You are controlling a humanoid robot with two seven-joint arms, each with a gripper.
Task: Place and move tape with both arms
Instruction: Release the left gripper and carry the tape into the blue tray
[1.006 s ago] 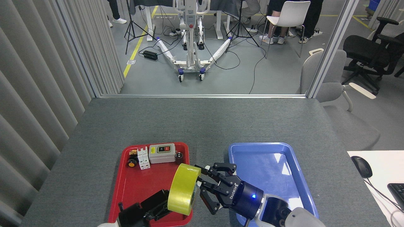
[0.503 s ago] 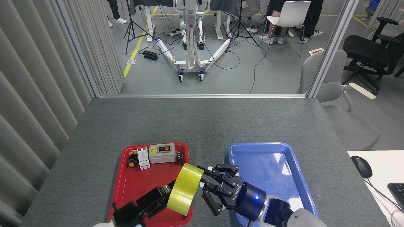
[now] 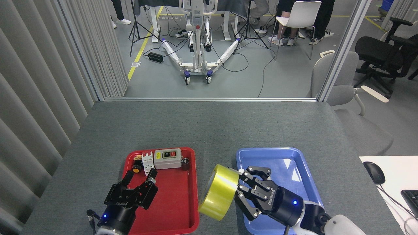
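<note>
The tape (image 3: 219,192), a wide yellow roll, hangs above the gap between the two trays, held from its right side by my right gripper (image 3: 241,189), whose black fingers are closed on it. My left gripper (image 3: 138,178) stands open over the left part of the red tray (image 3: 178,209), its fingers spread and pointing away from me with nothing between them. It is well clear of the roll.
At the back of the red tray lie a grey switch box (image 3: 167,158), a white breaker (image 3: 147,161) and a small orange button (image 3: 136,169). The blue tray (image 3: 277,156) sits to the right. A mouse (image 3: 374,172) lies on a white desk at the right edge.
The left gripper has drawn back left over the red tray. The right gripper has carried the roll rightward toward the blue tray.
</note>
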